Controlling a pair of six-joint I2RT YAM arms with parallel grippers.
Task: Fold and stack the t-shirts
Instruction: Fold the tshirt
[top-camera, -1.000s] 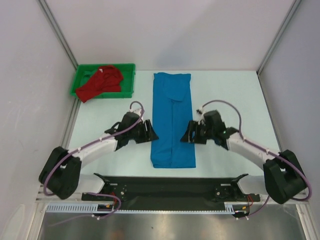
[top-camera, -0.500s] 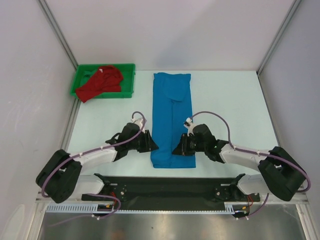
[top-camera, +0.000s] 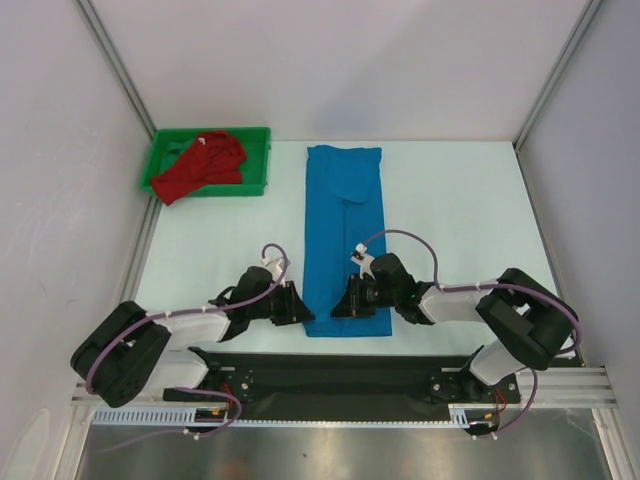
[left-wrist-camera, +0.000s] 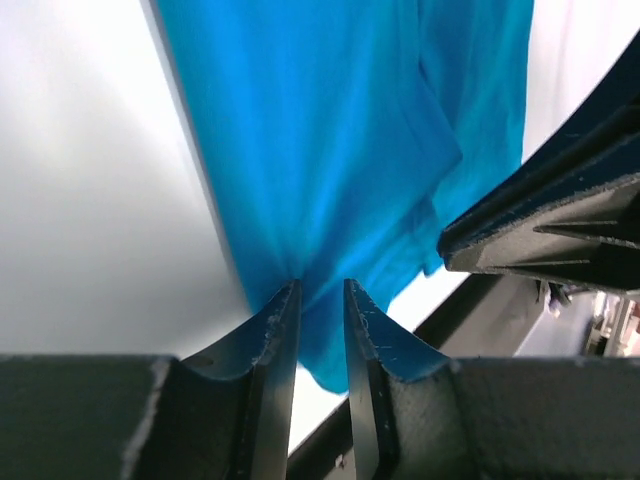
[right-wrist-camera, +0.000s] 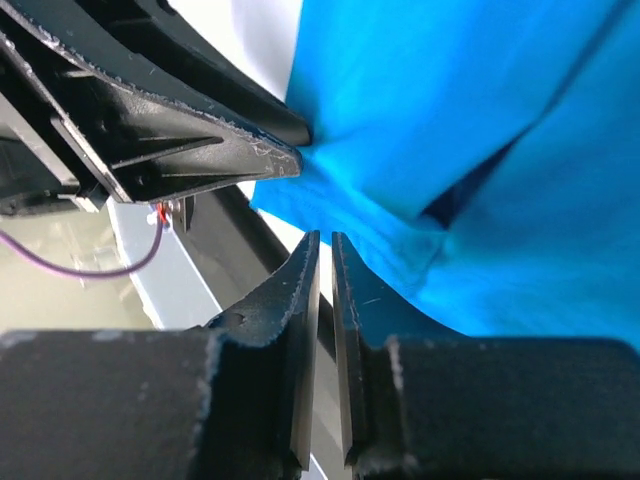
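The blue t-shirt (top-camera: 345, 220) lies folded into a long narrow strip down the middle of the table, collar end at the far side. My left gripper (top-camera: 300, 308) sits at its near left corner. In the left wrist view its jaws (left-wrist-camera: 320, 283) are slightly apart over the blue cloth (left-wrist-camera: 330, 130). My right gripper (top-camera: 347, 300) is low over the near end, close to the left one. Its jaws (right-wrist-camera: 325, 235) are nearly together, with the blue hem (right-wrist-camera: 480, 120) at their tips. The red t-shirt (top-camera: 205, 165) lies crumpled in the green tray (top-camera: 258, 133) at the far left.
A black rail (top-camera: 340, 365) runs along the near table edge just below the shirt's hem. White walls and metal posts (top-camera: 120, 70) close in the left, right and far sides. Both arms lie low, close together.
Both grippers have moved toward me from the shirt's middle to its near end and nearly closed. The right one has swung in over the cloth toward the left one.
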